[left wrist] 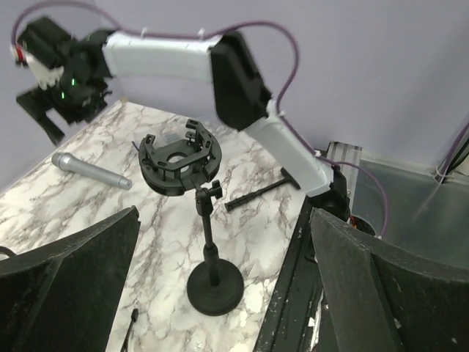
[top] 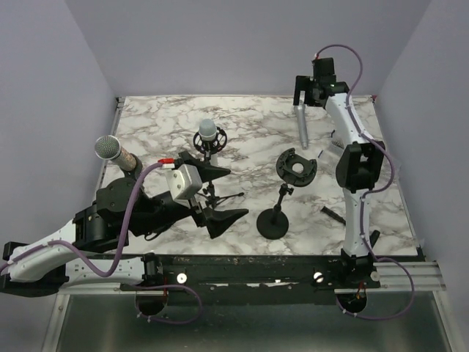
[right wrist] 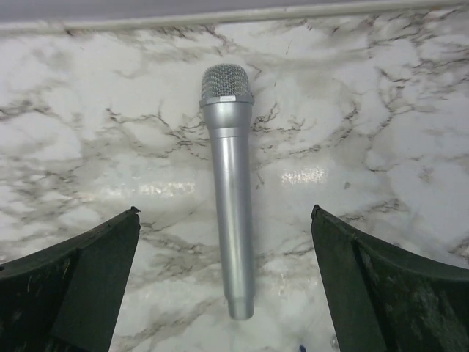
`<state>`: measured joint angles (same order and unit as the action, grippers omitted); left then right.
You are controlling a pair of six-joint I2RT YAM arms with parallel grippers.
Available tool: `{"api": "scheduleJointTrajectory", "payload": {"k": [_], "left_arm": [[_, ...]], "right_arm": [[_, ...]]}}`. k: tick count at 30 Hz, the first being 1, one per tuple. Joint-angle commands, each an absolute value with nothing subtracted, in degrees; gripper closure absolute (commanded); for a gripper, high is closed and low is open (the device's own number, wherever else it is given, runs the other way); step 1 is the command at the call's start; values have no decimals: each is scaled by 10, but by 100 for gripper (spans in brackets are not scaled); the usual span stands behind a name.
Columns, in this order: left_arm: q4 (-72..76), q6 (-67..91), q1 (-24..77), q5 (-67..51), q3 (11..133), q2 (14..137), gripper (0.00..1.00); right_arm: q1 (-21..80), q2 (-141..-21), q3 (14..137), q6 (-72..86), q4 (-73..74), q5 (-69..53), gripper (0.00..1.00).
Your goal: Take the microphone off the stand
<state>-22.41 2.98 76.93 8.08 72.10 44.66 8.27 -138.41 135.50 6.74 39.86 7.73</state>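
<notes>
Microphone [top: 300, 125], silver, flat on desk [top: 249, 121], at 12 o'clock from the empty ring mount [top: 283, 166] of the stand [top: 275, 220] | right hand [top: 308, 95] spread above it, fingers [right wrist: 73, 286] at its 3 and 9 o'clock, clear of it | far desk edge just past grille [right wrist: 226, 82] at 12; bare marble either side | left hand [top: 222, 194] spread, stand at its 4 o'clock | both wrist views show grille; left wrist and top external views show mount's open centre

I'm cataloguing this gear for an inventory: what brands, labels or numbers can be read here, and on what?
No text can be read in any view.
silver microphone: plain barrel, no marking shows.
stand: plain black, nothing printed shows.
</notes>
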Motion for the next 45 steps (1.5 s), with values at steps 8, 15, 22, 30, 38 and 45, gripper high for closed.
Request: {"api": "scheduleJointTrajectory", "payload": {"k": [8,15,22,30,38,45], "left_arm": [[-204,97,766,137,694,463,1],[-224,140,758,121,711,507,1],[-228,160,739,81,730,558,1],[-250,248,642,-7,760,626,14],[-207,334,601,-122,749,698,32],[-177,482,598,-90,708,720,38]], "right_arm": [[83,-960,1004,226,303,-43,0],[83,-759,768,292,290,-42,0],[83,-614,634,318,367,36,0],[83,-465,502,400,421,-77,0],[83,-385,453,392,455,-157,0],[83,-335,434,344,464,-241,1]]}}
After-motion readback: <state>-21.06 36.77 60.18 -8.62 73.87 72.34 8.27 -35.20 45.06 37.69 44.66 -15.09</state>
